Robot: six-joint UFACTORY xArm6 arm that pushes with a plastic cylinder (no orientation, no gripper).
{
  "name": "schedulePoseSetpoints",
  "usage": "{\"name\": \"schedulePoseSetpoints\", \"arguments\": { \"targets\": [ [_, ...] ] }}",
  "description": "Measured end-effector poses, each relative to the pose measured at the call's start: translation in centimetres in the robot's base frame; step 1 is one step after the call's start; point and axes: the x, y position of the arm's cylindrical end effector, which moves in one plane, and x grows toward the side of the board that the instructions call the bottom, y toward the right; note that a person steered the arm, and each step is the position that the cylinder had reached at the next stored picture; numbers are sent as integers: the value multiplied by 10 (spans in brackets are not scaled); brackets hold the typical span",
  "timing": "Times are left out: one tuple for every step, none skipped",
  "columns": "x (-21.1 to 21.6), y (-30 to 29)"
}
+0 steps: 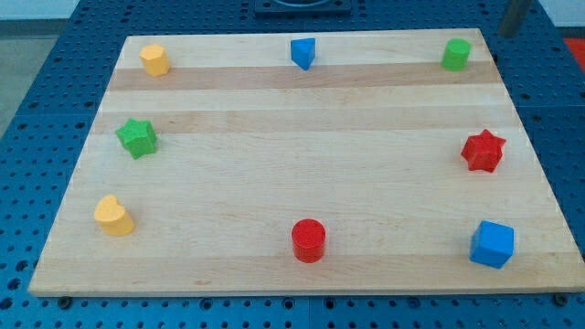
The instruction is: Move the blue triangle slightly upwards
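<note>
The blue triangle [303, 52] sits near the top edge of the wooden board [302, 164], about midway across. My tip [506, 34] shows at the view's top right, just beyond the board's top right corner. It is far to the right of the blue triangle and touches no block. The nearest block to it is the green cylinder [456, 54], a little to its left and below.
A yellow hexagonal block [154, 59] is at the top left, a green star [137, 138] at the left, a yellow heart [113, 216] at the bottom left. A red cylinder [308, 240] is at the bottom middle, a blue cube [492, 244] at the bottom right, a red star [483, 151] at the right.
</note>
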Motion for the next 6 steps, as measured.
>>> {"name": "schedulePoseSetpoints", "arguments": {
  "targets": [
    [-1, 0],
    [23, -31],
    [29, -38],
    [74, -69],
    [113, -105],
    [159, -142]
  ]
}}
